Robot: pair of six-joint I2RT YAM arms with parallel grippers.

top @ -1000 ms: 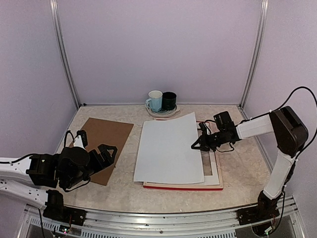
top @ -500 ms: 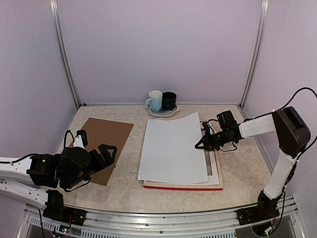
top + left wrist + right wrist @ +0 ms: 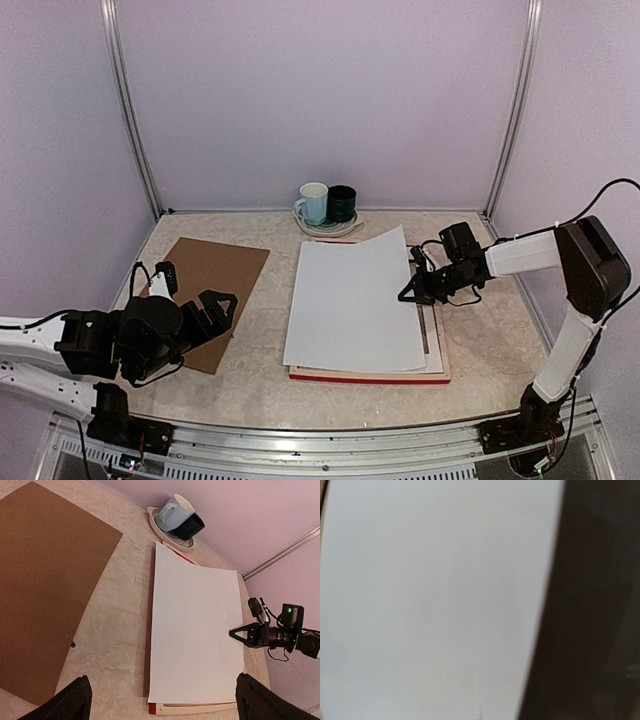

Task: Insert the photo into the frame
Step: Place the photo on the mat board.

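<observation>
The photo [image 3: 355, 300] shows its plain white back and lies slanted over the frame [image 3: 370, 378], its far right corner lifted. My right gripper [image 3: 408, 293] is shut on the photo's right edge. From the left wrist view the photo [image 3: 195, 625] covers most of the frame [image 3: 187, 709], whose red left edge and pale near rail stick out; the right gripper [image 3: 234, 632] pinches the sheet there. The right wrist view is filled by the blurred white photo [image 3: 435, 600]. My left gripper [image 3: 215, 310] hovers open and holding nothing at the near left, over the brown board's corner.
A brown backing board [image 3: 212, 290] lies on the table to the left of the frame. A white mat border [image 3: 432, 340] peeks out beyond the photo's right edge. A pale blue cup and a dark cup stand on a plate [image 3: 328, 228] at the back wall.
The right gripper has drawn the photo to the right, so it now sits more squarely over the frame. The left arm has stayed still.
</observation>
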